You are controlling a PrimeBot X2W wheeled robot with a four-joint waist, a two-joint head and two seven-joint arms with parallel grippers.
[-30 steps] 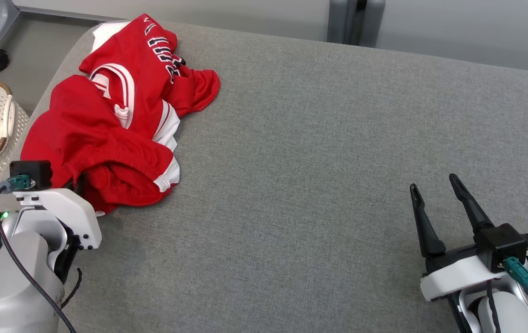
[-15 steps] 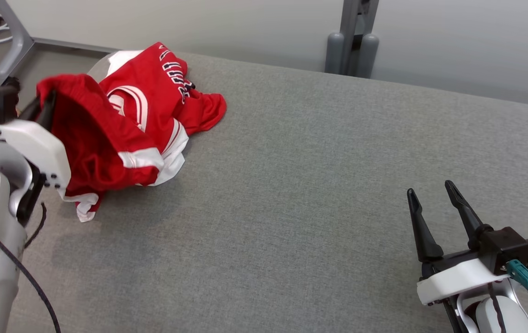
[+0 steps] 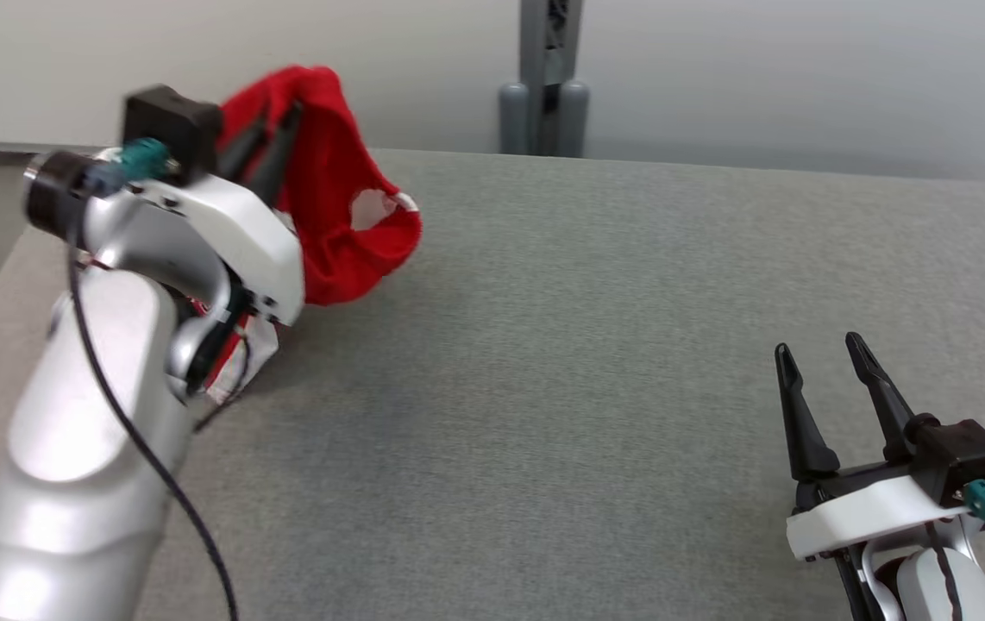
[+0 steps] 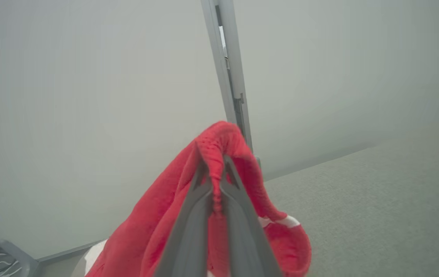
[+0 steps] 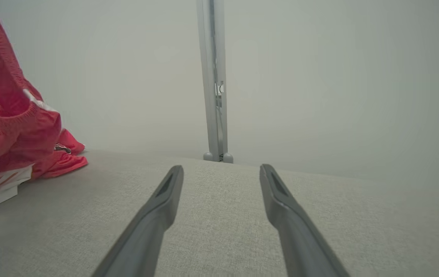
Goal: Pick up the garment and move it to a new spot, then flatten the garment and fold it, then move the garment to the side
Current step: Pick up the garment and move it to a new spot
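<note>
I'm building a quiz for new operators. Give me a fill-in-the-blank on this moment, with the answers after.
1. The left gripper is shut on a fold of the ____ garment.
2. The right gripper holds nothing, and its fingers stand ____.
3. The garment's lower part lies on the ____ padded surface.
Missing words: red; open; grey.

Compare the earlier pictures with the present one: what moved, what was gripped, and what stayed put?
The left gripper, shut on the red garment, has lifted it up from the grey surface; its lower end still trails there. The head view has shifted too. The right gripper stayed open and empty, low on the right.
</note>
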